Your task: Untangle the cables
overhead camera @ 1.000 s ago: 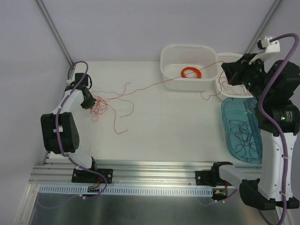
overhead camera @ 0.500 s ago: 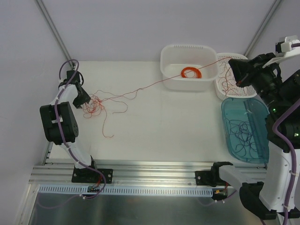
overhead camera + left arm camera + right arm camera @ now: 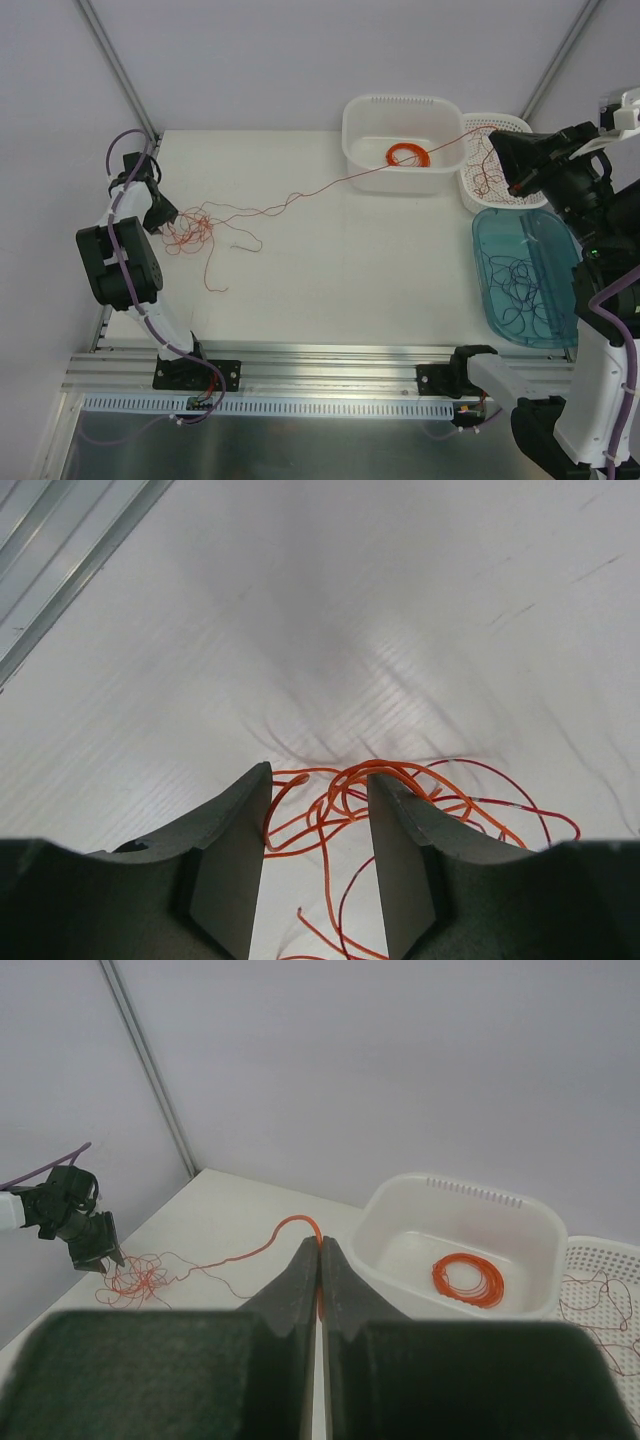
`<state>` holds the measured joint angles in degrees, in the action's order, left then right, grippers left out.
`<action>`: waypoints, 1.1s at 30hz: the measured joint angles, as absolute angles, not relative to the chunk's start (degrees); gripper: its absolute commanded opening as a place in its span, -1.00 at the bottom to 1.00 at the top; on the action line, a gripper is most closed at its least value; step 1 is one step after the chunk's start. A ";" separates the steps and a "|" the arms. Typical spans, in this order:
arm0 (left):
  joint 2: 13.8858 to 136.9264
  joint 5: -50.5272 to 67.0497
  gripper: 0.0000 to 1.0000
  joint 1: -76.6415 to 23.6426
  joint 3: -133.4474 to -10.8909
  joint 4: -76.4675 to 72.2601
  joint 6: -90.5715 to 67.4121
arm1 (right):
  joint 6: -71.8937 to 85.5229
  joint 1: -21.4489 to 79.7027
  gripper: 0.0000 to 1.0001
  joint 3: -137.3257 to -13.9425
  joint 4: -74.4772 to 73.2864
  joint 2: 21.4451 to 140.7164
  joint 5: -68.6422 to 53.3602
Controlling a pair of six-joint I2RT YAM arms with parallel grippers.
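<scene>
Overhead view, with both wrist views. The task is partly done. Loose red wires (image 3: 485, 170) lie in the basket (image 3: 505, 121) at upper right, and dark wires (image 3: 515, 290) lie in the blue tray (image 3: 487, 222) below it, judged to be sorted lengths. The remaining cables form a red-orange knot (image 3: 188, 232) on the table at centre left, with curly tails trailing toward the lower edge. One strand (image 3: 345, 179) runs from the knot up and right across the frame, over the white tub (image 3: 400, 99) that holds the orange coil (image 3: 409, 155), to the right gripper (image 3: 320, 1245). Freeing this strand and separating the rest of the knot are left to do.

The left arm is folded at the left edge, and the left gripper (image 3: 315, 780) points down at the left side of the knot. Its jaws stand partly apart, with orange loops lying in the gap. Whether they pinch any wire cannot be told. The right arm is raised at the far right above the basket, with its jaws pressed together on the strand, which comes out at their tips. The strand hangs in a shallow line between the two grippers.
</scene>
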<state>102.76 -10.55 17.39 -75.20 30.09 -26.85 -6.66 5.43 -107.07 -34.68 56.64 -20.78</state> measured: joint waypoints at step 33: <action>73.49 4.47 -0.29 2.74 -56.93 30.98 -26.20 | -4.21 26.81 0.24 -74.37 -35.46 81.43 -18.33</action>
<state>73.49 4.47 2.74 -56.93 30.98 -26.20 -4.21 26.81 -74.37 -35.46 81.43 -18.33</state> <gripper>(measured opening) 0.310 0.558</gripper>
